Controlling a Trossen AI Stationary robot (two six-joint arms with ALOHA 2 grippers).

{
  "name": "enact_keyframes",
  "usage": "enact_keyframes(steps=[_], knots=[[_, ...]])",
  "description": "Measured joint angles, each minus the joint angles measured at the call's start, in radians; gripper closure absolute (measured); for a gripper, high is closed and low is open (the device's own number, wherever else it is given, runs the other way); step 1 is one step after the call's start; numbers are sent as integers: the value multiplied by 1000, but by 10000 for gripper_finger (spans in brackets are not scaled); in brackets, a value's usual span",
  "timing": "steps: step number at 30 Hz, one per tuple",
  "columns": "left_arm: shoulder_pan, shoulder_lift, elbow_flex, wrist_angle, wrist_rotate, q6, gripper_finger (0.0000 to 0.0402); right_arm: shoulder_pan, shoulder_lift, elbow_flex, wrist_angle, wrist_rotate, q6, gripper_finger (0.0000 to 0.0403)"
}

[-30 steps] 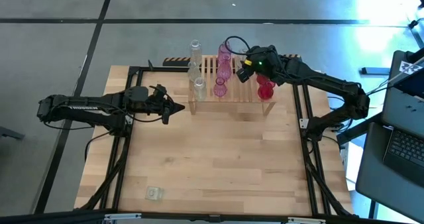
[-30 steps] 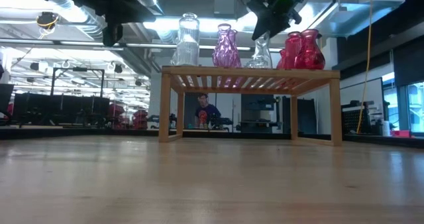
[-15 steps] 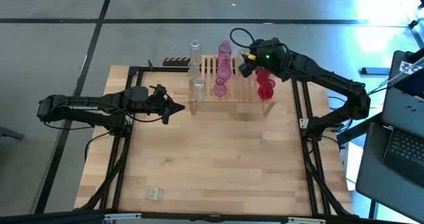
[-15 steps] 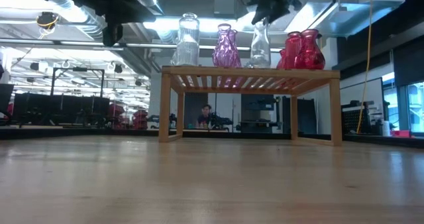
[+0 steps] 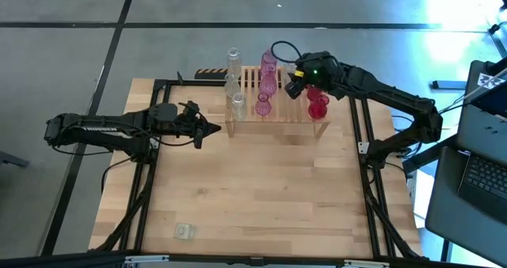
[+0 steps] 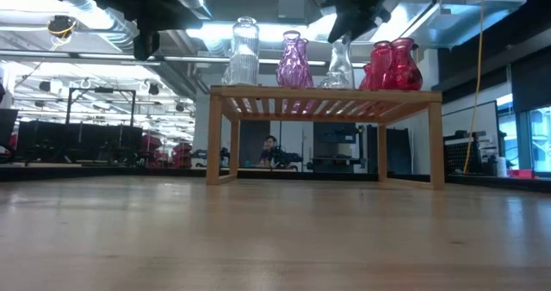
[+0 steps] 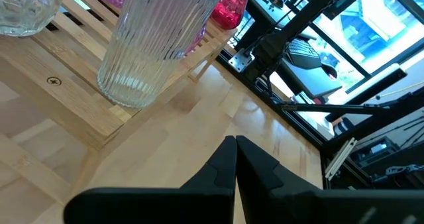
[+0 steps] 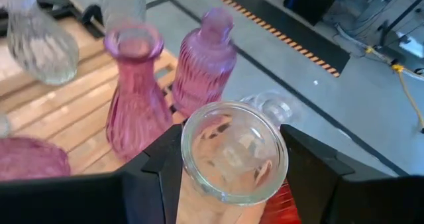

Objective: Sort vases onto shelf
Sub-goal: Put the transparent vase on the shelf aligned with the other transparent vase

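Note:
The wooden slatted shelf (image 5: 279,111) stands at the table's far middle. On it stand clear vases (image 5: 236,101) at its left, pink vases (image 5: 268,82) in the middle and red vases (image 5: 317,106) at its right. My right gripper (image 5: 298,78) hovers over the shelf's far right part, shut on a clear vase (image 6: 338,65) between the pink vase (image 6: 294,60) and the red ones (image 6: 393,65). My left gripper (image 5: 214,128) waits shut, left of the shelf, above the table. My right gripper pinches the clear vase's neck just under its wide mouth (image 8: 232,151), one finger (image 8: 159,166) on each side. The fingers slant down from the table's far right. The vase hangs slightly tilted, its base (image 6: 337,83) level with the shelf's top slats; I cannot tell whether it touches them.
A small clear object (image 5: 184,231) lies near the table's near left corner. Black frame rails (image 5: 150,181) run along the table's sides. A laptop (image 5: 482,177) sits beyond the right edge. A person (image 6: 269,149) shows far behind, under the shelf.
My right gripper has shifted slightly over the shelf's far right part. The clear vase in it has rocked from tilted to upright and back to a slight tilt, staying between the pink and red vases.

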Motion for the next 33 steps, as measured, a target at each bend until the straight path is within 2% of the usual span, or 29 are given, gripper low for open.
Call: enact_keyframes(steps=[8, 11, 20, 24, 33], knots=[[0, 0, 0, 0, 0, 0, 401, -1, 18, -50, 29, -15, 27, 209], [-1, 0, 0, 0, 7, -1, 401, -1, 21, -56, 5, -22, 29, 196], [-30, 0, 0, 0, 8, -1, 401, 0, 24, -58, 4, -53, 42, 86], [-38, 0, 0, 0, 8, -2, 401, 0, 22, -58, 15, -58, 45, 55], [-41, 0, 0, 0, 8, -3, 401, -1, 17, -2, 24, -32, 35, 60]])
